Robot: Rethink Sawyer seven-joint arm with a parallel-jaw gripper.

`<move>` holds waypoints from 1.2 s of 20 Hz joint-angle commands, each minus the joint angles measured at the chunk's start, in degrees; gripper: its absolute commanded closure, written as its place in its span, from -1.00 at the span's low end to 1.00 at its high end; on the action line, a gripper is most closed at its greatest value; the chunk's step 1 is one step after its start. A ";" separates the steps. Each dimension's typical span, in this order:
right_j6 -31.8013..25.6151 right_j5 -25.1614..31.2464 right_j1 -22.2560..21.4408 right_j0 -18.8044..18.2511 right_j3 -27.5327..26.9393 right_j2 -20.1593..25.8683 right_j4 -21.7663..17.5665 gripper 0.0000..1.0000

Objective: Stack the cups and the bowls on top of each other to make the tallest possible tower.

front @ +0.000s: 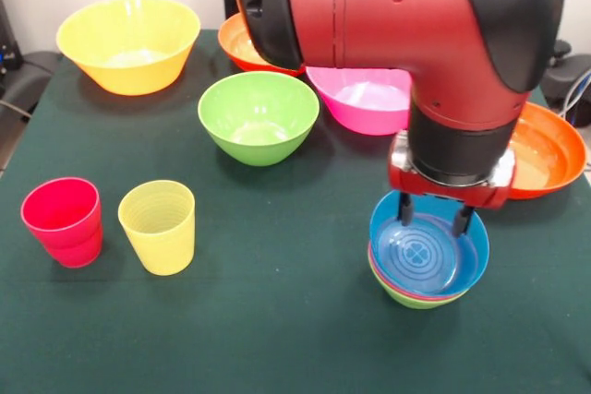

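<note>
Nearest the camera, at about five o'clock on the green table (pixel 277 339), stands the tower (pixel 428 269): a blue bowl (pixel 429 256) nested in a red one showing only as a thin rim, with a small light-green bowl (pixel 416 299) lowest. The gripper (pixel 431 216) hangs right over it, its two dark fingers (pixel 405 208) spread apart and dipping inside the blue bowl's far rim; they grasp nothing that can be seen. At eight o'clock the red cup (pixel 63 220) and the yellow cup (pixel 158 226) stand upright just beside each other, well apart from the tower. Farther back, near the centre, sits a green bowl (pixel 259 117), with a pink bowl (pixel 362 99) just beside it at one o'clock, partly hidden by the red and black arm (pixel 406 16). A wide orange bowl (pixel 547 149) lies at three o'clock behind the wrist. Farthest off, a large yellow-orange bowl (pixel 129 43) stands at eleven o'clock, and another orange bowl (pixel 242 45) peeks out behind the arm at twelve. No writing can be read anywhere.
</note>
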 commanded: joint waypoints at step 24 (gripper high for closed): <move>-11.16 -7.33 2.52 -2.22 6.93 8.16 -7.83 -1.00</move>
